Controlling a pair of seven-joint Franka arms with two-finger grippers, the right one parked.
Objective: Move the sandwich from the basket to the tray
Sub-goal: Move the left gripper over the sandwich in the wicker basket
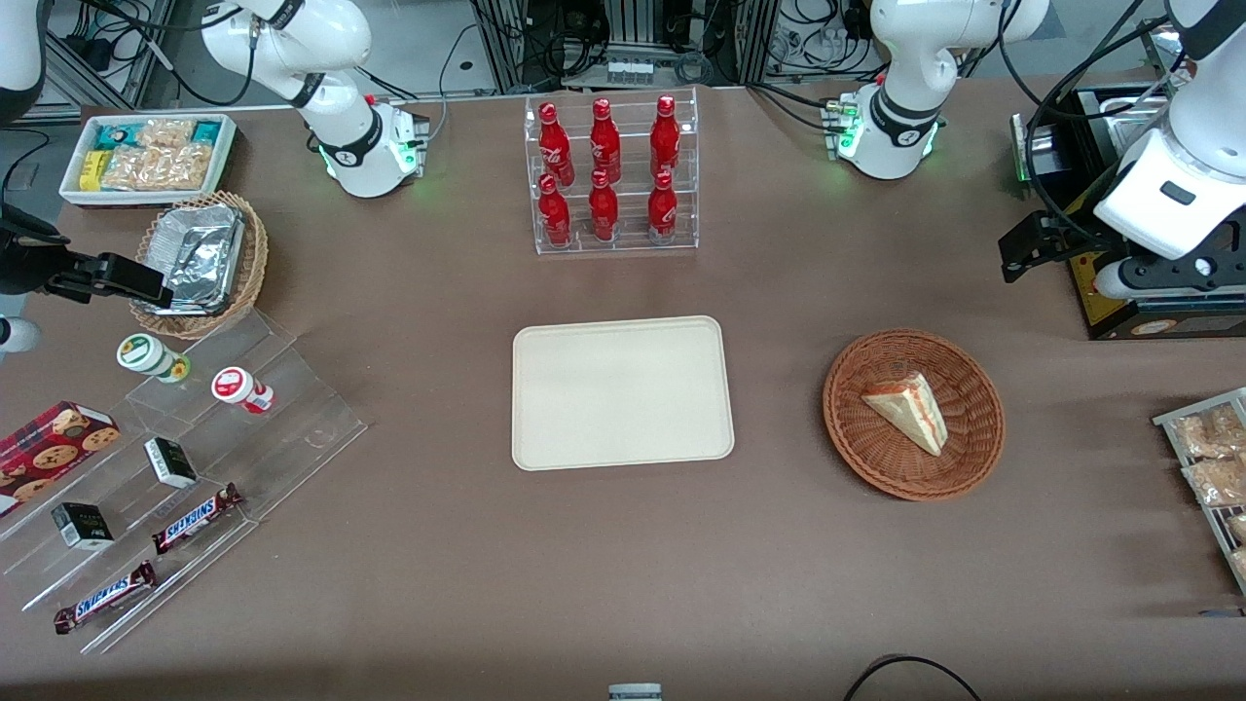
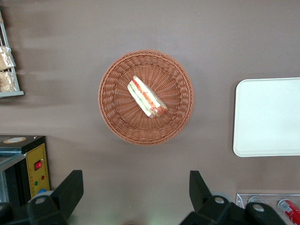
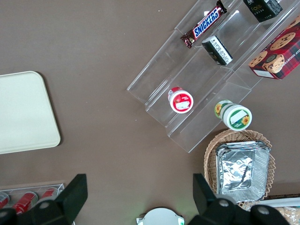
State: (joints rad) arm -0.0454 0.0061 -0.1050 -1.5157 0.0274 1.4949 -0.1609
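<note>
The sandwich [image 1: 910, 409] [image 2: 146, 97], a pale bread wedge with red and green filling, lies in the round reddish-brown wicker basket [image 1: 857, 438] [image 2: 112, 117]. The cream tray [image 1: 623, 389] [image 2: 267, 117] [image 3: 23, 112] lies flat beside the basket, toward the parked arm's end, with nothing on it. My gripper [image 1: 1022, 258] [image 2: 135, 176] hangs high above the table, farther from the front camera than the basket and toward the working arm's end. It is open wide, with only bare table showing between its fingers.
A clear rack of red bottles [image 1: 611, 175] stands farther back than the tray. A black box with a yellow panel [image 1: 1119, 292] sits under my arm. A wire rack of bagged snacks [image 1: 1212, 458] lies near the basket. Acrylic steps with snacks [image 1: 195, 458] stand toward the parked arm's end.
</note>
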